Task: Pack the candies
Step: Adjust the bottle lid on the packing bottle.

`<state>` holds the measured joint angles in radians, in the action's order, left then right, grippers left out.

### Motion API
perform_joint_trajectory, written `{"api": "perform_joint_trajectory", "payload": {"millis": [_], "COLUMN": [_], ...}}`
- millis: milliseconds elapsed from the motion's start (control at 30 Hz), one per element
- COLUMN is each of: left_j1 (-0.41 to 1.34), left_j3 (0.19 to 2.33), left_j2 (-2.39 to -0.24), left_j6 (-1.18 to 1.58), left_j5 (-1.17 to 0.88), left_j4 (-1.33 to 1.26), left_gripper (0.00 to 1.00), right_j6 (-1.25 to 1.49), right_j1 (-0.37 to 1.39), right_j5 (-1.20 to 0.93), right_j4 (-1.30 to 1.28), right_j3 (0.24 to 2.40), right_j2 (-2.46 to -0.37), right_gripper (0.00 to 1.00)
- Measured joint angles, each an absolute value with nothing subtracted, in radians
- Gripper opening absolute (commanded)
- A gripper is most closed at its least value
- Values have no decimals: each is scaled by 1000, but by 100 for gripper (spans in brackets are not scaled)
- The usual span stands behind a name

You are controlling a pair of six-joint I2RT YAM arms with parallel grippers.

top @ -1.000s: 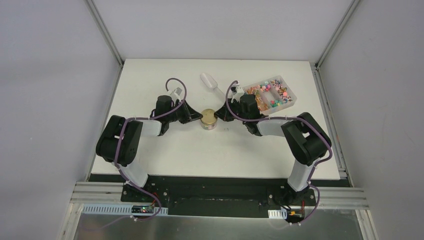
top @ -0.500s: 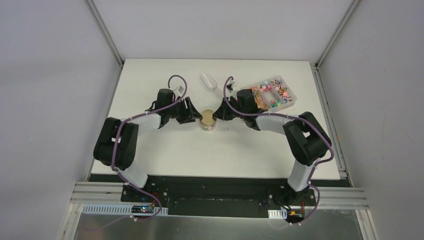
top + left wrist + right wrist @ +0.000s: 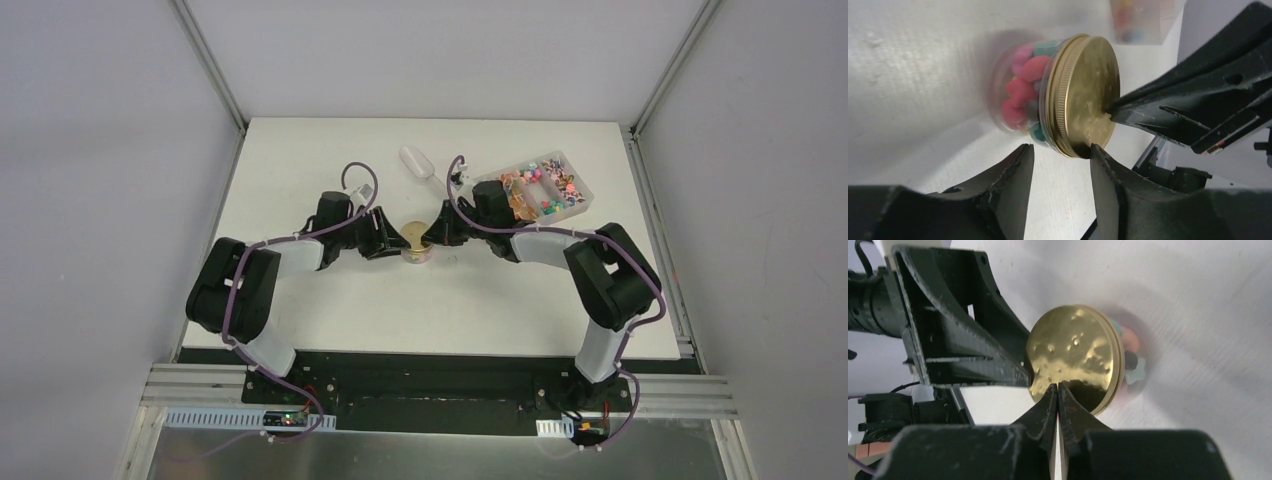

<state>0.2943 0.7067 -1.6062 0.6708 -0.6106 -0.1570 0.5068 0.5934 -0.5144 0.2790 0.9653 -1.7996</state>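
A small clear jar with a gold screw lid stands at the table's middle, holding pink and teal candies. My left gripper is open just left of the jar. Nothing lies between its fingers, and one fingertip sits at the lid's rim. My right gripper is shut, its joined tips resting on the lid's flat face. In the top view the right gripper reaches in from the jar's right. More candies lie in a clear tray.
The clear tray sits at the back right, close behind the right arm. A clear plastic scoop lies at the back centre. White table runs on all sides of the jar, with both arms crowding it from left and right.
My left gripper has opened and drawn slightly toward the near side. The right gripper, still shut, has come over onto the lid.
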Motion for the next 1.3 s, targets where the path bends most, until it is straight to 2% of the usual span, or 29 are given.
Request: {"api": "perform_joint_trajectory", "payload": {"millis": [100,233,467,700,867,1000,1067,1200,1300], "left_j1": [309,313,322,321,321,321,320,321,321], "left_j3": [688,678,749,800,778,737,722,708,708], "left_j2": [-1634,-1641,-1615,-1600,-1597,-1627,-1633,-1631,-1631], "left_j6": [687,699,652,624,633,651,662,668,668], "left_j5": [-628,-635,-591,-549,-550,-574,-587,-585,-583], "left_j4": [-237,-284,-163,-50,-73,-155,-210,-267,-270], "left_gripper": [36,37,56,57,46,23,15,9,11], "right_j6": [531,545,544,548,553,577,584,585,579], "right_j1": [593,593,592,592,592,590,586,585,586], "right_j5": [-523,-524,-532,-570,-581,-594,-589,-587,-579], "right_j4": [345,382,348,276,305,373,408,422,408], "right_j3": [956,941,958,965,954,925,921,905,905], "right_j2": [-1820,-1821,-1816,-1758,-1748,-1814,-1823,-1814,-1808], "right_gripper": [4,4,5,6,6,6,6,6,6]}}
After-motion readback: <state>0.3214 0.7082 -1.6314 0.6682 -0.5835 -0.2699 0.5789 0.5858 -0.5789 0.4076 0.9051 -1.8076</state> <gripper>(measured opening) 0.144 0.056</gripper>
